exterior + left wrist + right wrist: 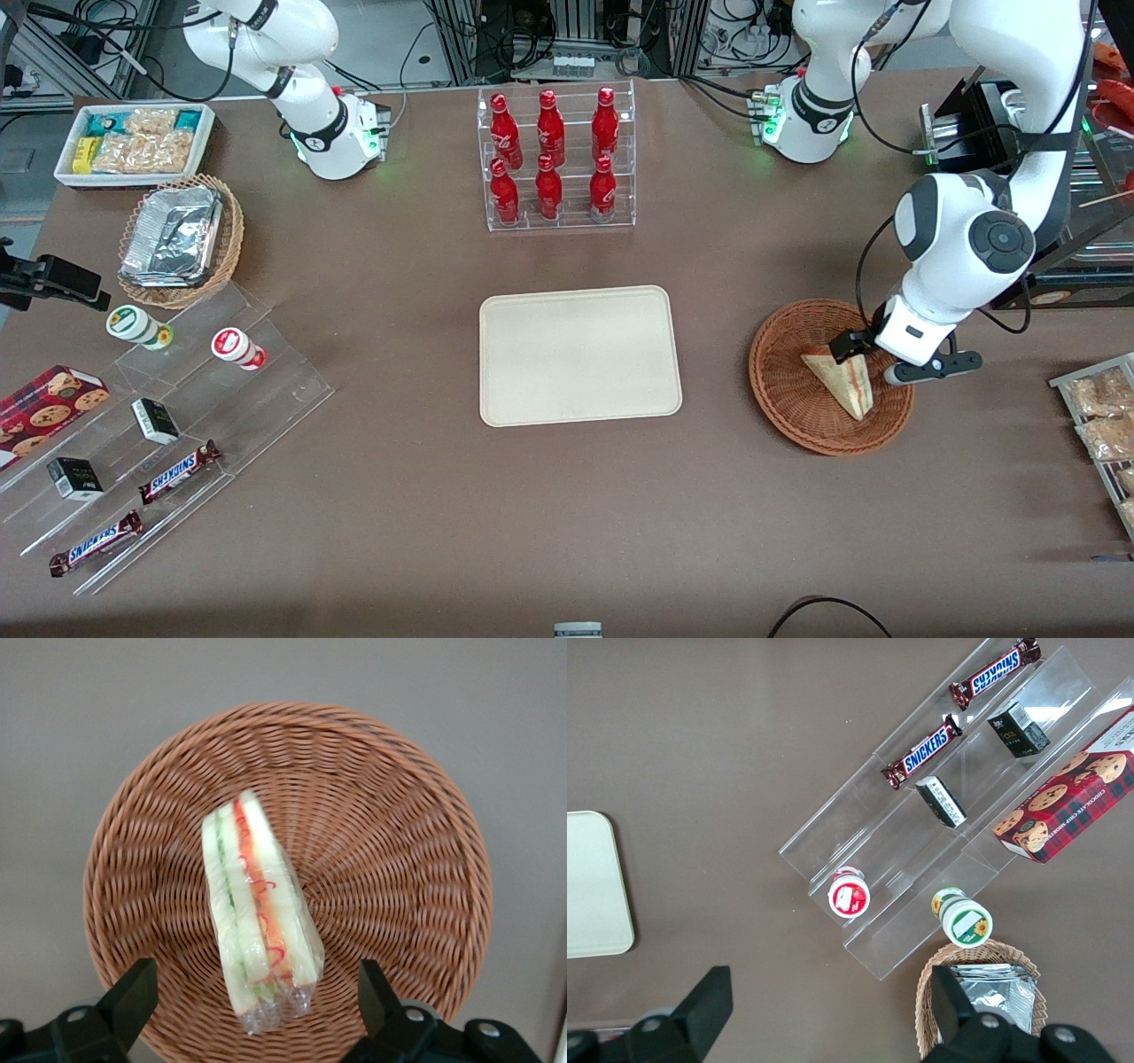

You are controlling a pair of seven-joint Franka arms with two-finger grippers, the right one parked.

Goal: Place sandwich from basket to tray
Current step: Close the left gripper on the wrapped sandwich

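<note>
From the front, the tray (580,354) lies bare at the table's middle, and the basket (788,390) sits at its three o'clock, toward the working arm's end. The sandwich (842,383) lies inside the basket, its point aimed at five o'clock and its wide end at eleven o'clock. The gripper (858,352) hangs low over the sandwich's upper part, with the white wrist leaning in from one o'clock. A clear rack of red bottles (554,155) stands at the tray's twelve o'clock.

From the left wrist, the sandwich (260,912) (wrapped in clear film, red and green layers showing along its edge) rests on the basket's (399,833) weave. The gripper (257,997) is spread wide; its dark fingers (133,997) flank the sandwich's wide end with a gap on each side, touching nothing.

From the right wrist, a corner of the tray (594,886) shows, well apart from a stepped clear stand with Snickers bars (926,749).
</note>
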